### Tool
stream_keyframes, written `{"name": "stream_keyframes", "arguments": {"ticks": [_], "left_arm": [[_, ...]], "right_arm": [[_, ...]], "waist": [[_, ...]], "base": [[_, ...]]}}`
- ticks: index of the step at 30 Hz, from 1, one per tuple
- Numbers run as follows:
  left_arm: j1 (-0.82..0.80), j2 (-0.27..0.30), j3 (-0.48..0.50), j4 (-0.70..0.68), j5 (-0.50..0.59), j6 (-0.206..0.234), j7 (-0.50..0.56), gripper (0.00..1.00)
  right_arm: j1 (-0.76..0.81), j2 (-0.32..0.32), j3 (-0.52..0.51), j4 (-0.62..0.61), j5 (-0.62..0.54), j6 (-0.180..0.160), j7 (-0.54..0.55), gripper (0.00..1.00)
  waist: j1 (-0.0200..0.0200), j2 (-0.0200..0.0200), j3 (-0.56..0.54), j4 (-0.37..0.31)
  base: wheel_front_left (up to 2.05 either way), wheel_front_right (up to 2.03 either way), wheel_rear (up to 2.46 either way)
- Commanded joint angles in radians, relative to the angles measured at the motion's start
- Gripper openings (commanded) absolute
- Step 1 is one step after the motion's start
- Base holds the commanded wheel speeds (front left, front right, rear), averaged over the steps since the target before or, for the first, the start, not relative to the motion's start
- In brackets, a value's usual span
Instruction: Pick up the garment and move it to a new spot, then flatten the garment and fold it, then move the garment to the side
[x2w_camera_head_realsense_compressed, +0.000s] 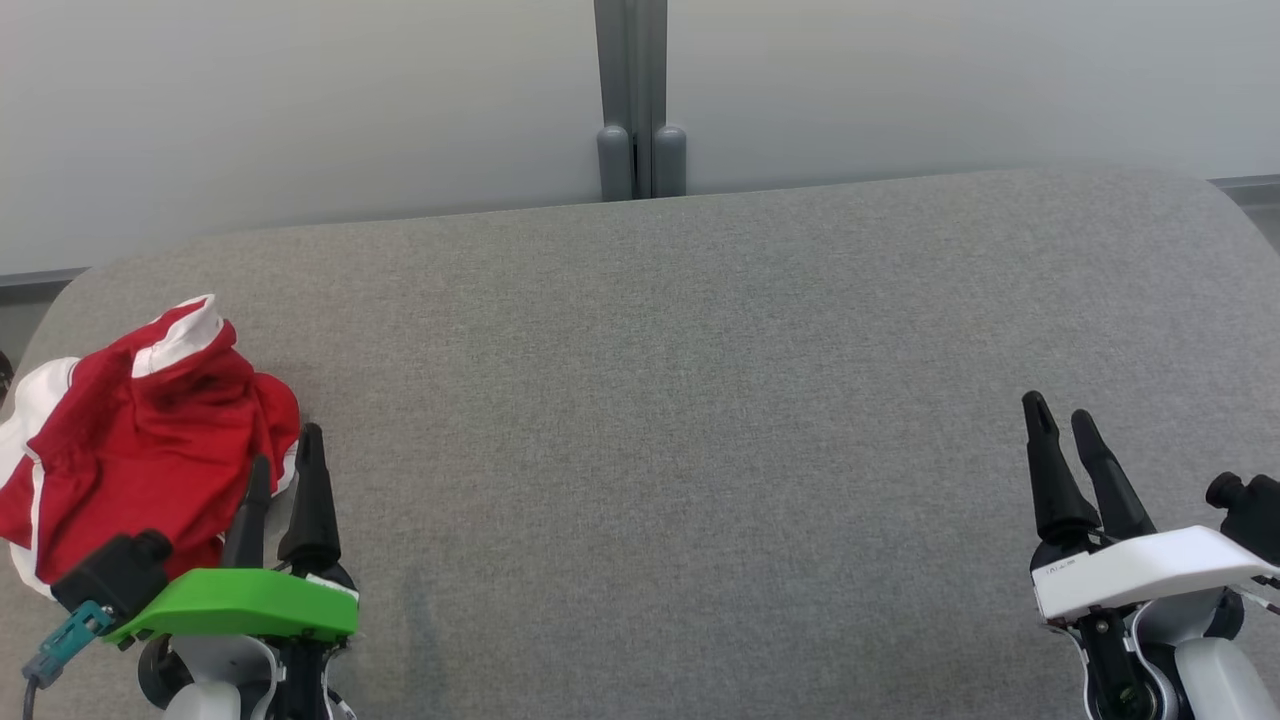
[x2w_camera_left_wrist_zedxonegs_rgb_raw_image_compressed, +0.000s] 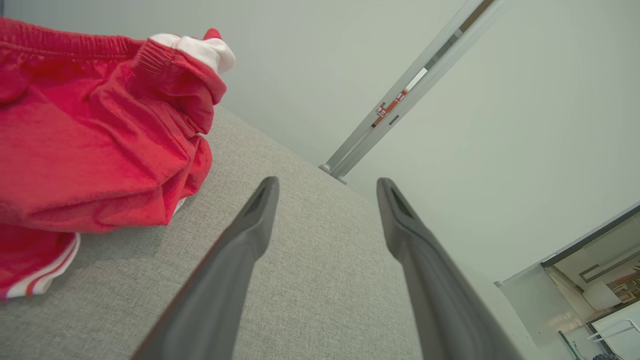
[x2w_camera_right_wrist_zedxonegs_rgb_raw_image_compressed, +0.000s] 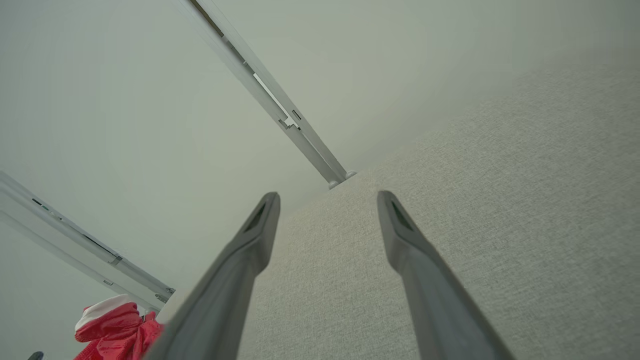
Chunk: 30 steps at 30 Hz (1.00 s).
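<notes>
A crumpled red garment (x2w_camera_head_realsense_compressed: 140, 440) with white trim lies in a heap at the left end of the grey fabric surface (x2w_camera_head_realsense_compressed: 680, 420). My left gripper (x2w_camera_head_realsense_compressed: 287, 460) stands open just at the heap's right edge, its fingers empty. In the left wrist view the garment (x2w_camera_left_wrist_zedxonegs_rgb_raw_image_compressed: 95, 145) bulks up to the left of the open left gripper (x2w_camera_left_wrist_zedxonegs_rgb_raw_image_compressed: 327, 187), apart from both fingers. My right gripper (x2w_camera_head_realsense_compressed: 1060, 415) rests open at the lower right, far from the cloth. The right wrist view has the right gripper (x2w_camera_right_wrist_zedxonegs_rgb_raw_image_compressed: 327, 200) open over bare fabric, with the garment (x2w_camera_right_wrist_zedxonegs_rgb_raw_image_compressed: 117, 327) small at the bottom left.
A pale wall with a grey vertical post (x2w_camera_head_realsense_compressed: 632, 100) runs behind the surface's far edge. The surface's rounded corners fall away at the left and right. Bare grey fabric stretches between the two grippers.
</notes>
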<state>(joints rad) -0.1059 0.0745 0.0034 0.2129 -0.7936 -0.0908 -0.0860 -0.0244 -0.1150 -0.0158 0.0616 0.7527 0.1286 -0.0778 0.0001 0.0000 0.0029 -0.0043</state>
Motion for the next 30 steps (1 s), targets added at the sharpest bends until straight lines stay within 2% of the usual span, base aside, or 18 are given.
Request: {"name": "stream_keyframes", "arguments": {"ticks": [1,11,30], "left_arm": [[-0.032,0.011,-0.001,-0.007,0.035,0.003,-0.011,1.00],[-0.036,0.017,-0.013,0.016,0.155,0.013,-0.042,1.00],[-0.029,0.019,-0.027,0.066,0.343,0.032,-0.090,1.00]], "right_arm": [[0.000,-0.012,0.005,-0.019,-0.038,0.002,-0.009,1.00],[0.011,-0.017,0.022,-0.032,-0.172,0.003,-0.028,1.00],[0.037,-0.021,0.045,-0.056,-0.354,0.003,-0.053,1.00]], "waist": [[0.0000,0.0000,0.000,0.000],[0.0000,0.0000,0.001,-0.001],[0.0000,0.0000,-0.002,-0.002]], "base": [[0.00,0.00,0.00],[0.00,0.00,0.00],[0.00,0.00,0.00]]}}
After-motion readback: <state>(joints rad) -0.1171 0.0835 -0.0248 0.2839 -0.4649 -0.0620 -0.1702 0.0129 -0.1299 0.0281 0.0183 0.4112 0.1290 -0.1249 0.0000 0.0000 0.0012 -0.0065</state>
